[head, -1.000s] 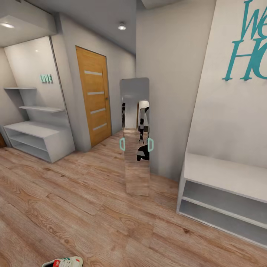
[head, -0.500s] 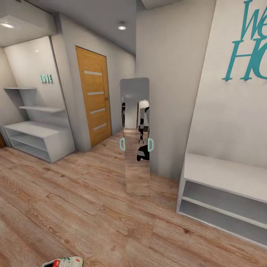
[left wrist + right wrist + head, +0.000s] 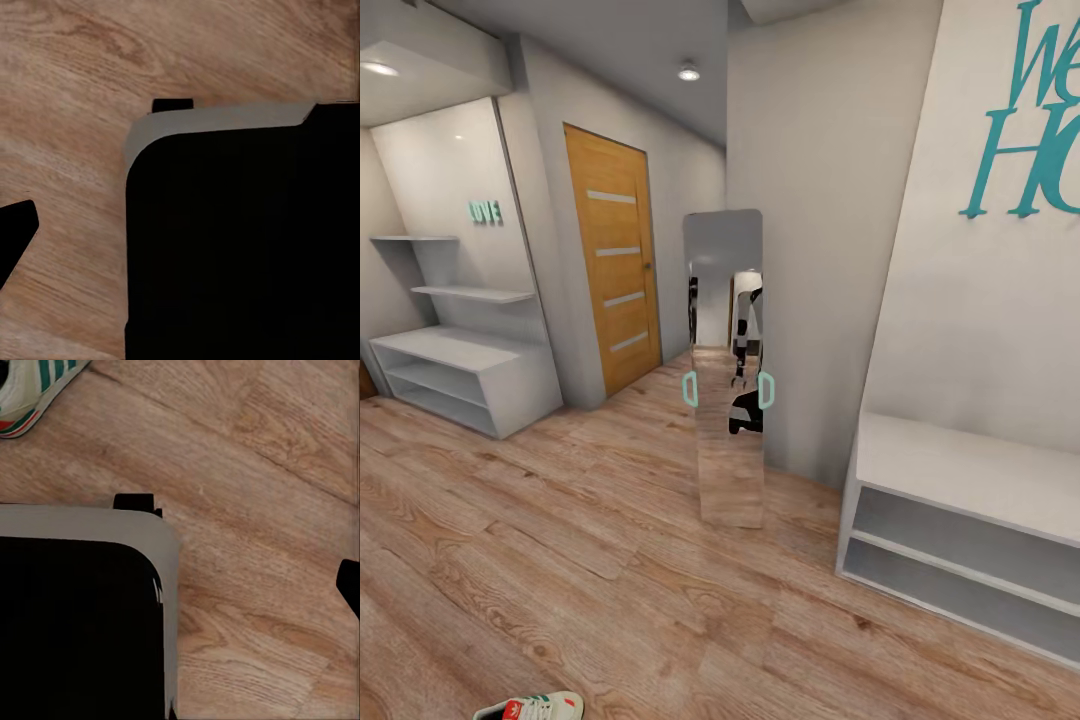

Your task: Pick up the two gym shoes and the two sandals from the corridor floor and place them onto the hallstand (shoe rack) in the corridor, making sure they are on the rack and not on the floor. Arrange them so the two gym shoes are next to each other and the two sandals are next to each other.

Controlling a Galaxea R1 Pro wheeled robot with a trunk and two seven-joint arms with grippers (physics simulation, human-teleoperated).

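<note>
One cream-white gym shoe (image 3: 535, 708) with green stripes lies on the corridor floor (image 3: 610, 560) at the bottom edge of the head view. Its heel end, the same gym shoe (image 3: 30, 394), sits in a corner of the right wrist view. The pale grey hallstand (image 3: 460, 375) stands far left against the wall, its compartments and shelves bare. The sandals are out of view. A dark fingertip (image 3: 16, 236) of my left gripper and a dark fingertip (image 3: 350, 585) of my right gripper sit at the picture edges, with bare floor between, holding nothing.
A tall standing mirror (image 3: 726, 370) stands mid-corridor by the wall corner. A low white two-shelf bench (image 3: 960, 520) is at the right wall. A wooden door (image 3: 612, 260) lies beyond the hallstand. My dark base (image 3: 240, 247) hangs over the planks.
</note>
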